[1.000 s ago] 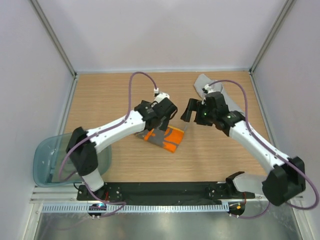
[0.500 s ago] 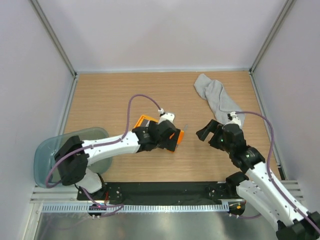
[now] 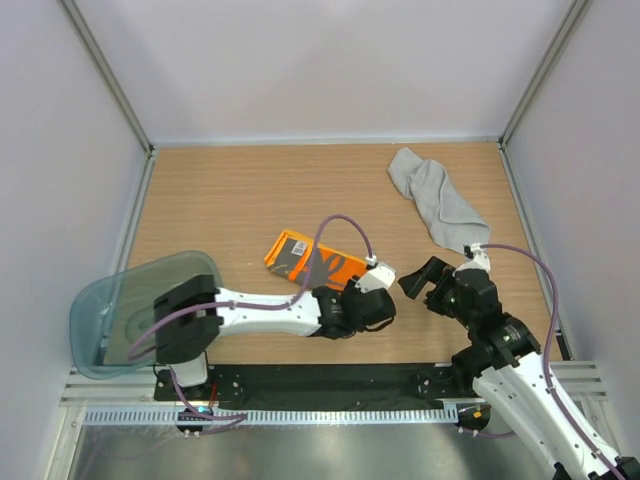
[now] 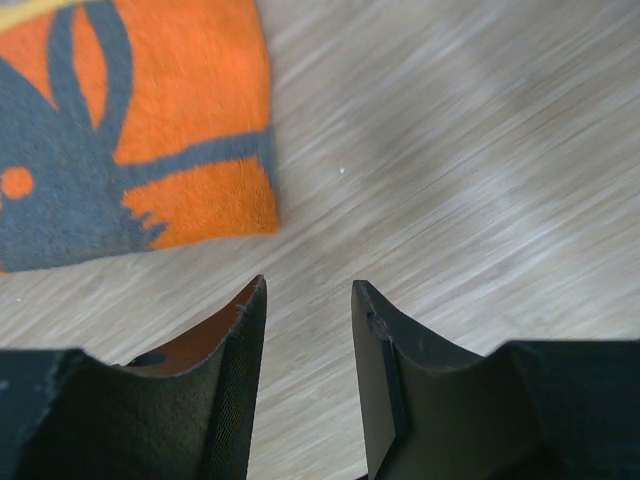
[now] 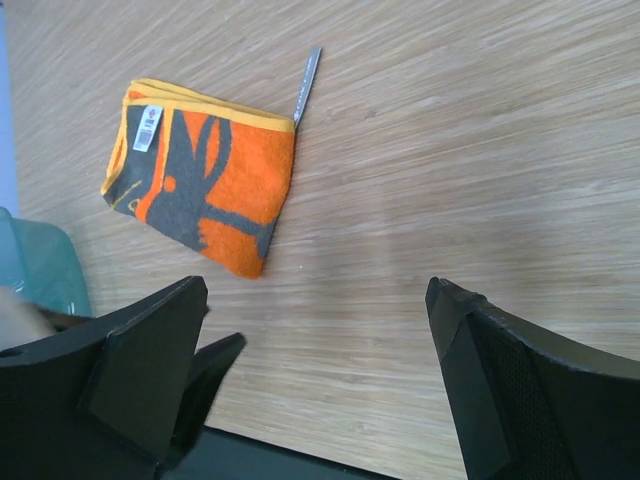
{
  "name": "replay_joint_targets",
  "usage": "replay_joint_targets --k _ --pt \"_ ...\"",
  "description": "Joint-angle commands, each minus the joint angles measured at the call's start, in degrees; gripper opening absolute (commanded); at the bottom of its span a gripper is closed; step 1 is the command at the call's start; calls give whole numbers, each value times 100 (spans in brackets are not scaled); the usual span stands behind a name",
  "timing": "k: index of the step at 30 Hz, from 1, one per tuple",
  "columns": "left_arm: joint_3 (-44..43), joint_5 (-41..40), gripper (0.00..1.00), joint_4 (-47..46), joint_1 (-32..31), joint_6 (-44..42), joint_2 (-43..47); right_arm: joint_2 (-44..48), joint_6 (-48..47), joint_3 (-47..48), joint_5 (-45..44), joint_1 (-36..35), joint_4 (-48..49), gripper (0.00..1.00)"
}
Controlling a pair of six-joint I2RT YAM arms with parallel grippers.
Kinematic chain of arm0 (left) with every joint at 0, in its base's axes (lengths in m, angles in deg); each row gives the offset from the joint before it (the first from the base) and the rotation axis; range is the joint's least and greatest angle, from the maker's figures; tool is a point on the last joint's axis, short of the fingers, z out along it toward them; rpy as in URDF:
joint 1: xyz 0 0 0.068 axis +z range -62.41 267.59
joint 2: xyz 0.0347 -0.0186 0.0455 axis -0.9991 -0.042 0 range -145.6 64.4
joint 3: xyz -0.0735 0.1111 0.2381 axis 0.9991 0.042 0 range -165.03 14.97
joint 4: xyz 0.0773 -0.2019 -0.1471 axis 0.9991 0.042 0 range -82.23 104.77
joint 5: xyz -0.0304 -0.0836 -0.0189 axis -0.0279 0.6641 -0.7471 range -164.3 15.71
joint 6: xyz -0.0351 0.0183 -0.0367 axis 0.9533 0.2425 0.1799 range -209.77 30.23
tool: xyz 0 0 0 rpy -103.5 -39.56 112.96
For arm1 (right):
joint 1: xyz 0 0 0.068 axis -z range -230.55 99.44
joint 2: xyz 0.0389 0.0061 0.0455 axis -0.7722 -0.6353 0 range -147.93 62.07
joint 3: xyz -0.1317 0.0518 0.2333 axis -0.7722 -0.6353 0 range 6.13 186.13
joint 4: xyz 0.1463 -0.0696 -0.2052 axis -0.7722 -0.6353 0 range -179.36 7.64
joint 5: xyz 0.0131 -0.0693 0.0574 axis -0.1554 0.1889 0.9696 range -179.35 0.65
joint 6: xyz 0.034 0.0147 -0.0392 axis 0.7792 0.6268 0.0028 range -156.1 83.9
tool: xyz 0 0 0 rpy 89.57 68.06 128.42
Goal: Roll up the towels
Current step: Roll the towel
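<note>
The orange towel lies folded flat on the wood table, with a dark grey pattern and a white label on it. It also shows in the left wrist view and the right wrist view. The grey towel lies crumpled at the back right. My left gripper hovers low over bare wood just right of and nearer than the orange towel; its jaws stand narrowly apart with nothing between them. My right gripper is wide open over bare table, to the right of the left one.
A translucent teal tub sits at the near left, partly over the table's edge. The black base rail runs along the near edge. Grey walls with metal posts close in the back and both sides.
My left gripper has left the orange towel, swung right and nearer, and its jaws have narrowed. The orange towel now lies uncovered. The right arm drew back slightly, still wide open.
</note>
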State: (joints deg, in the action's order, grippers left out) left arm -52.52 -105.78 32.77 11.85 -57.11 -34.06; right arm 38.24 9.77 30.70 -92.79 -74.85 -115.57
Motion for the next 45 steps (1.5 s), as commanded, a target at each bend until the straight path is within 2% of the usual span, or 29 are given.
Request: replay_joint_targets --k 1,4,10,14,16,20,34,45 --pt "-256 -666 41 225 -54 196 -366 344 -60 38 -174 -5 -167 100" --pt "-397 -762 41 269 -54 223 -604 388 -69 135 -245 -5 -299 100" --pt "-564 -991 53 269 -54 -67 -833 476 -113 126 -271 -5 -396 99" --pt "-564 -1018 55 146 -54 -339 -930 389 -113 117 -254 4 -291 100" --pt "-573 -991 54 76 -19 -375 -1052 266 -113 109 -218 4 -204 99" --pt "-512 -886 45 -29 121 -349 -1141 99 -104 82 -166 -5 -80 99" --pt "-221 -543 44 -557 411 -489 -1237 -86 -78 -172 -122 -5 236 99" --pt "200 -147 27 -715 403 -59 -1237 -332 -43 -339 -34 -5 517 99"
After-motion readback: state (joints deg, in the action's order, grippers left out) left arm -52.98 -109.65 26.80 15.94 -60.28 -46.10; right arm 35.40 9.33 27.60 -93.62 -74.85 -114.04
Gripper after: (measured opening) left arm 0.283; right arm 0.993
